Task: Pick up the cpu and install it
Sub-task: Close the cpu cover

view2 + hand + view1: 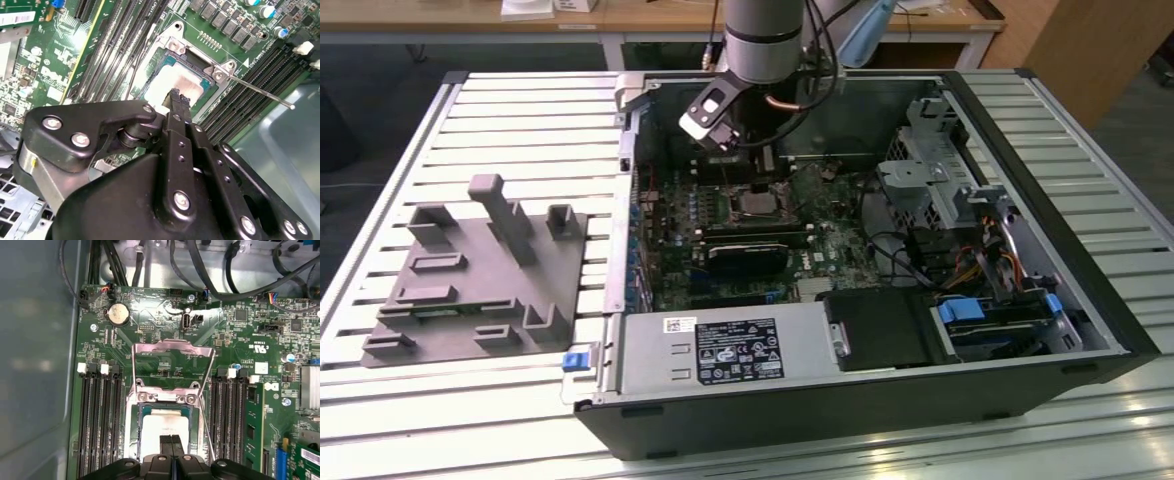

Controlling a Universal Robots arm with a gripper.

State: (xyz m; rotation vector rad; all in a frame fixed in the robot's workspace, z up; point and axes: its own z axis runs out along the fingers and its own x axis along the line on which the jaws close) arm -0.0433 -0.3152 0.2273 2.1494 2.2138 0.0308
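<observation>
The gripper [171,439] is hanging with its two black fingers pressed together and nothing pinched between them, its tips pointing down at the cpu [156,429]; I cannot tell whether the tips are touching the silver-grey top or hovering just over it. The cpu is lying flat inside the socket [134,399] on the motherboard [235,330], its metal top facing up; in the second wrist view it is showing as a bright square [175,80] just beyond the closed fingertips [175,100]. The socket's hinged metal plate [172,357] is standing open, swung back toward the round coin battery [119,314]; a thin lever [260,93] is sticking out sideways from the socket frame. Rows of black memory slots [97,425] are running along both sides of the socket. In the exterior view the arm [761,40] is reaching down into the open computer case [854,400], which is lying on its side on a slatted table [520,110]; a grey plastic fixture [467,270] is sitting on that table at the exterior view's left of the case, well apart from the gripper.
</observation>
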